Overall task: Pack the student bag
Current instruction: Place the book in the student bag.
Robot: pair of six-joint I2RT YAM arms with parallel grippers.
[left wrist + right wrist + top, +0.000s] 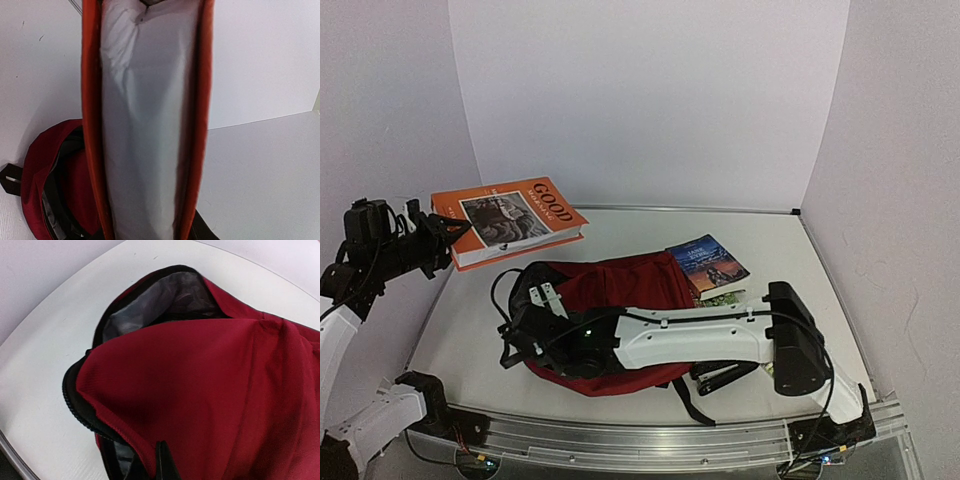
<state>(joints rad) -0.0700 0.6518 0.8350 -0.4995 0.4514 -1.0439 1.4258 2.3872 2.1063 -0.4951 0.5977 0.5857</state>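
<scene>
Top external view, from the left: the left gripper [428, 240] is clamped on the near end of an orange hardback book [510, 220], which it holds clear of the table [470, 335] at the back left. The left wrist view looks along the book's white page block [145, 125], with an orange cover on either side. That grip looks meant for sliding the book in end first.

Just right of it, the student bag [620, 285] lies on its side in the middle of the table, its zippered mouth facing left toward the book. The right arm reaches across the bag, so the right gripper [535, 305] sits at that mouth. In the right wrist view its fingers [162, 467] are shut together on the edge of the red flap. Grey lining [150, 310] shows beyond, so the pinch probably serves to lift the opening.

Further right, a blue paperback [708, 263] rests against the bag's far end, not yet packed.
</scene>
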